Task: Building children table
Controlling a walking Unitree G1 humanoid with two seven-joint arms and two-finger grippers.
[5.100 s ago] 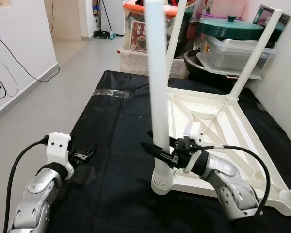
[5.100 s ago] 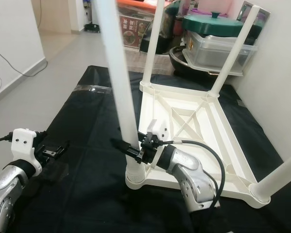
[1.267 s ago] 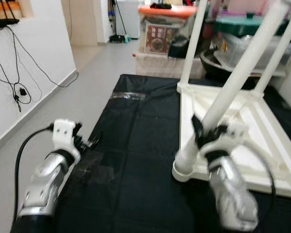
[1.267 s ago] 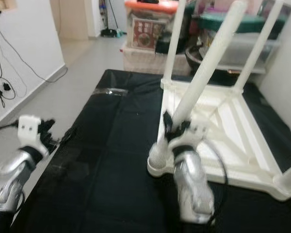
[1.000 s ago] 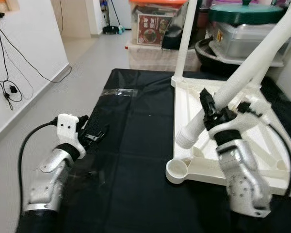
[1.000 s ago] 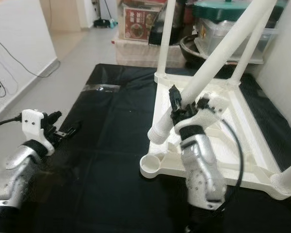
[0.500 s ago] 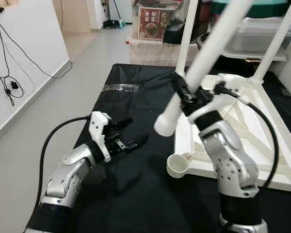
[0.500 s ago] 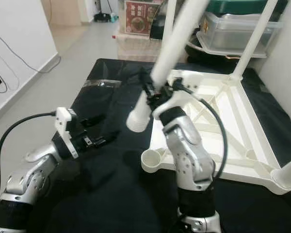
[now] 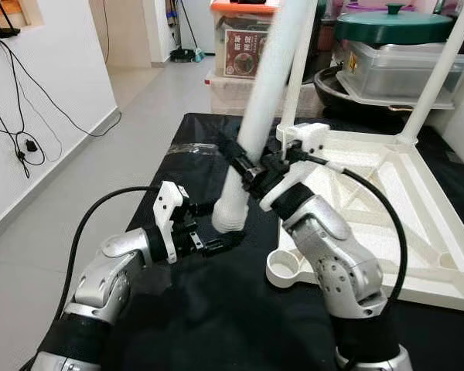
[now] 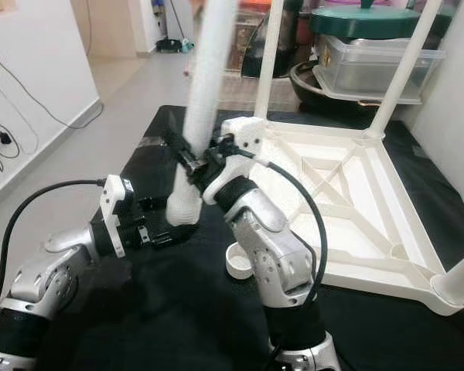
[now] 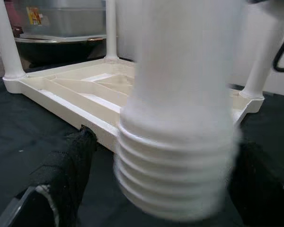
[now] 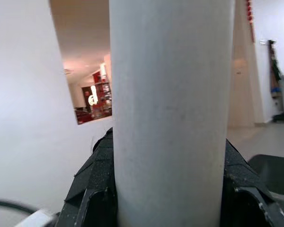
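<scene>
While your right end effector [image 9: 251,168] grips the tilted leg [image 9: 257,116], its threaded end hangs between the parted left end effector [image 9: 214,227] fingers; empty socket [image 9: 284,270] lies rightward.

One loose table leg [image 9: 257,116] — three attached legs [image 9: 437,77], possibly; one tabletop [image 9: 417,193].
</scene>
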